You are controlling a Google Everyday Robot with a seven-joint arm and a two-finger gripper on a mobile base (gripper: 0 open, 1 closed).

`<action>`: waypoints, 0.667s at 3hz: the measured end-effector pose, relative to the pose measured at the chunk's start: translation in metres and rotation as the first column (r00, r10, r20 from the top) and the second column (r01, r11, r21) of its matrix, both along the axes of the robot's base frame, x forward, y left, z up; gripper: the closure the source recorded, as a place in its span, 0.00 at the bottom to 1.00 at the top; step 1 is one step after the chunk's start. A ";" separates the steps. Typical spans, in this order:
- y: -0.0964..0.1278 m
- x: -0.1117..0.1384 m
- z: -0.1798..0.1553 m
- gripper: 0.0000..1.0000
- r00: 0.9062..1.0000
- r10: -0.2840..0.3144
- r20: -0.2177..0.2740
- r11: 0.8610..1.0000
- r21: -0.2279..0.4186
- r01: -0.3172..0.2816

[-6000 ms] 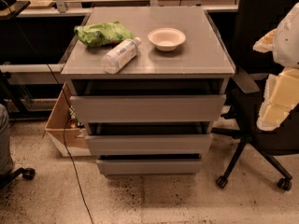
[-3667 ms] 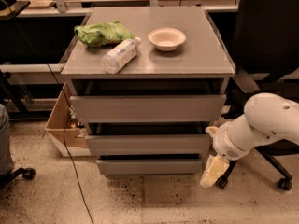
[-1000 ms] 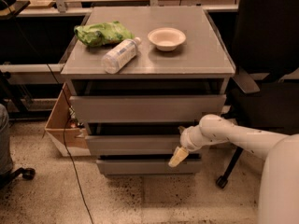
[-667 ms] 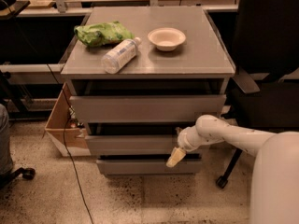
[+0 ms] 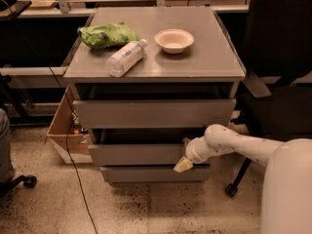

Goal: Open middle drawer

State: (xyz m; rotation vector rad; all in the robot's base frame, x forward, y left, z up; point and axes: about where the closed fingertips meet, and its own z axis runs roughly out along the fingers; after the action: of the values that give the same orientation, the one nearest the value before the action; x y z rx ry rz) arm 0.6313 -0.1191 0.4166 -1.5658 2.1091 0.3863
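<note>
The grey cabinet has three drawers. The middle drawer is the second grey flat front, below the taller top drawer and above the lowest drawer. A dark gap shows above the middle front. My white arm reaches in from the right. My gripper is at the right end of the middle drawer front, its cream tip pointing down-left at the front's lower edge.
On the cabinet top lie a green bag, a plastic bottle on its side and a white bowl. A cardboard box and a cable are at the left. A black office chair stands at the right.
My arm came down from the right and swung left along the drawer fronts; in the last second the middle drawer came out a little.
</note>
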 end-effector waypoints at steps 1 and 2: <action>0.000 0.000 0.009 0.64 1.000 0.000 0.000 1.000 0.000 0.000; -0.001 0.000 0.018 0.61 1.000 0.000 0.000 1.000 0.000 0.000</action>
State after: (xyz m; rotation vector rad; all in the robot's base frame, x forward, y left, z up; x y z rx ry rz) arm 0.6316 -0.1205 0.4345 -1.5659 2.1090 0.3863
